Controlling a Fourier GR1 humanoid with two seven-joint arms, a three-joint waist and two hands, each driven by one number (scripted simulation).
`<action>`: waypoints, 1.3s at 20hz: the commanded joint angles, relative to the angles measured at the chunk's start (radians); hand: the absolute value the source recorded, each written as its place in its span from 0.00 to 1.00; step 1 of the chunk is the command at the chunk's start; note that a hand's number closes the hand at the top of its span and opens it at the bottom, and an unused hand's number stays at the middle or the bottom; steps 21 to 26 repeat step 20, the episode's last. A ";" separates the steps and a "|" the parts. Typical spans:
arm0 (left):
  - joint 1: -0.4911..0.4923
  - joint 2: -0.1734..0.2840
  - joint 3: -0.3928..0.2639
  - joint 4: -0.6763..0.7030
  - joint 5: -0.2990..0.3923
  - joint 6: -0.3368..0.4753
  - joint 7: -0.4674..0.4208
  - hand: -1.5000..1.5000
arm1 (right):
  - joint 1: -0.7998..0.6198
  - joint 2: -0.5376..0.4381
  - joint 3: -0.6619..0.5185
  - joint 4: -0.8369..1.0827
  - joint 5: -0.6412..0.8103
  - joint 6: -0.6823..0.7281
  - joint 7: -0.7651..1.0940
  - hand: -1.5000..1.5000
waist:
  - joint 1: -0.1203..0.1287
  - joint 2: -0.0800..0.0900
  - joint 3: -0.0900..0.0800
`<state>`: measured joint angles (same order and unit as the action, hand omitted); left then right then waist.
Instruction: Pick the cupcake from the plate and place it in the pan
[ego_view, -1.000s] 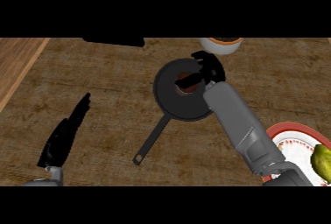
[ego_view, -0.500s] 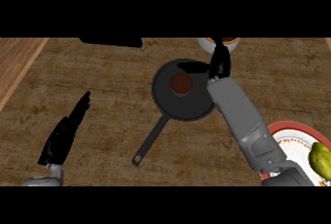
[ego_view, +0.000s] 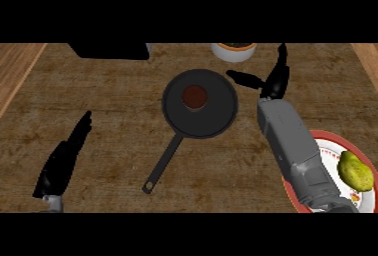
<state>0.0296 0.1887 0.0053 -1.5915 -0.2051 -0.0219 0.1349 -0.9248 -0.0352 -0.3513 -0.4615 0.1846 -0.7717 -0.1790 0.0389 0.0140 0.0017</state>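
Note:
The cupcake, brown-topped, sits inside the black pan, in the pan's upper half. The pan's handle runs down and left across the wooden counter. My right hand is just right of the pan's rim, fingers straight and spread, thumb pointing left, holding nothing. The red-rimmed plate lies at the lower right, partly under my right forearm, and carries a yellow-green fruit. My left hand rests at the lower left with straight fingers pointing up.
A white cup with dark contents stands at the counter's back, above the pan. A black object lies at the back left. Lighter wooden strips border the counter at the left and right.
My right hand has let go of the cupcake in the pan, opened, and drawn back to the right of the pan. The view has shifted. The left hand has stayed still.

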 joint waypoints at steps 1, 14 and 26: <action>0.043 0.002 0.019 -0.030 0.000 0.009 -0.002 0.50 | 0.078 -0.040 -0.026 -0.020 -0.034 0.036 -0.119 0.00 | -0.021 -0.009 -0.001; 0.131 0.036 0.065 -0.116 0.039 -0.050 -0.006 0.50 | 0.526 -0.250 0.019 -0.455 -0.110 0.342 -0.066 0.00 | -0.048 -0.020 -0.002; 0.086 -0.037 0.034 0.006 -0.028 0.011 -0.068 0.50 | 0.698 -0.280 0.068 -0.716 -0.133 0.444 0.065 0.00 | -0.044 -0.016 -0.002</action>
